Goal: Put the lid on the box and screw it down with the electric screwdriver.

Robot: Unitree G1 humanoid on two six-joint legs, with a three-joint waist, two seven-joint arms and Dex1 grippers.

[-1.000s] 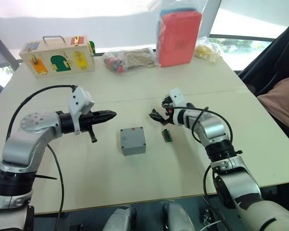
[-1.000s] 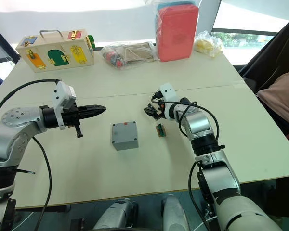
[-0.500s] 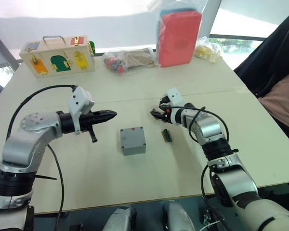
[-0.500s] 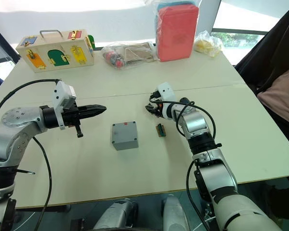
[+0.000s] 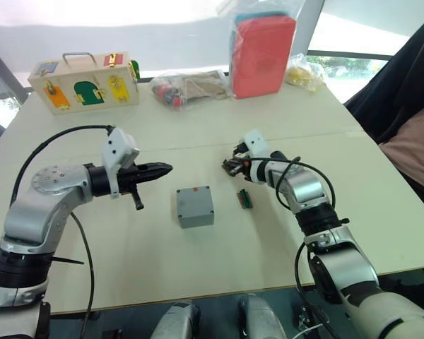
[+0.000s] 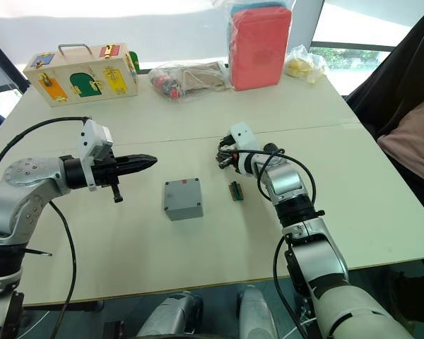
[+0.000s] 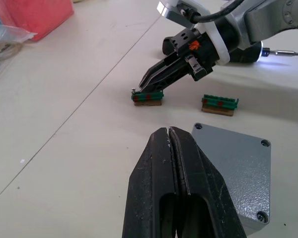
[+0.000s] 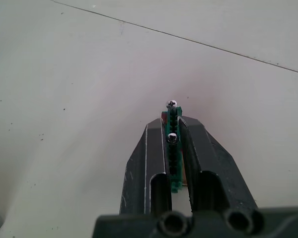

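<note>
Left arm: I see it bent, reaching sideways over the worktop [image 5: 92, 240]; left gripper [image 5: 164, 168] fingers pressed together, holding nothing.
Right arm: stretched forward, low; right gripper [image 8: 175, 130] fingers pinch a green connector [image 8: 172, 144].
Box [image 5: 194, 206]: sits on the worktop between both arms, lid [image 7: 236, 163] on top.

A pale counter [image 5: 198, 268] is seen, crossed by a seam. At its centre the box [image 5: 194, 206] is set with the lid on, a green connector piece [image 5: 245, 199] just right. Along the far edge a wooden box [image 5: 85, 81], plastic bags [image 5: 191, 86] and a red pack [image 5: 263, 53] are lined.
</note>
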